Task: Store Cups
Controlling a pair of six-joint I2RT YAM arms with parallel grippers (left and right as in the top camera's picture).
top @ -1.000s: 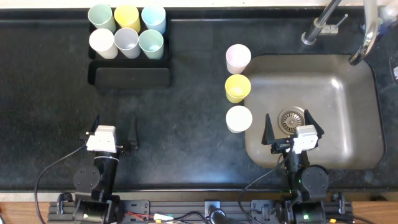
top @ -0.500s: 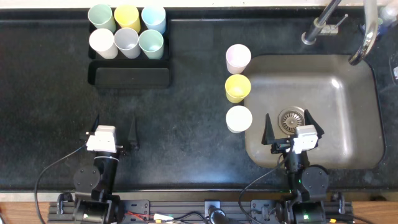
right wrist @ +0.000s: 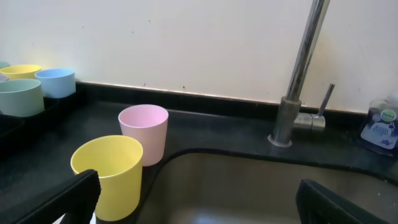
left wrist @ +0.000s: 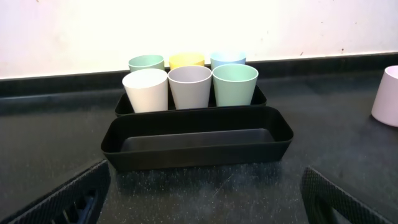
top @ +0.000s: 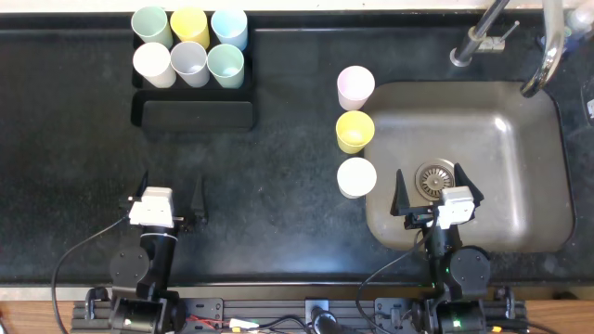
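Facing an empty black tray (left wrist: 196, 140) that lies straight ahead of it, the left claw (top: 173, 195) stands over the dark counter (top: 278, 213), spread wide with nothing between its fingers. Just behind that tray sits a second tray (left wrist: 122, 104) packed with six cups (left wrist: 190, 86); the back three are half hidden by the front three. Well off to this claw's right, the pink cup (left wrist: 388, 96) is cut off by the wrist picture's edge.

The right claw (top: 432, 186) is over the near part of the sink (top: 506, 130), also wide open and holding nothing. Ahead and to its left, on the counter along the sink's rim, stand the yellow cup (right wrist: 109, 174) and, beyond it, the pink one. A white cup (top: 356, 177) stands nearest, just left of this claw; from the wrist camera it is almost wholly hidden behind a finger. The faucet (right wrist: 283, 121) rises ahead to the right, its top cut off, and a soap bottle (right wrist: 380, 127) is clipped at the edge.
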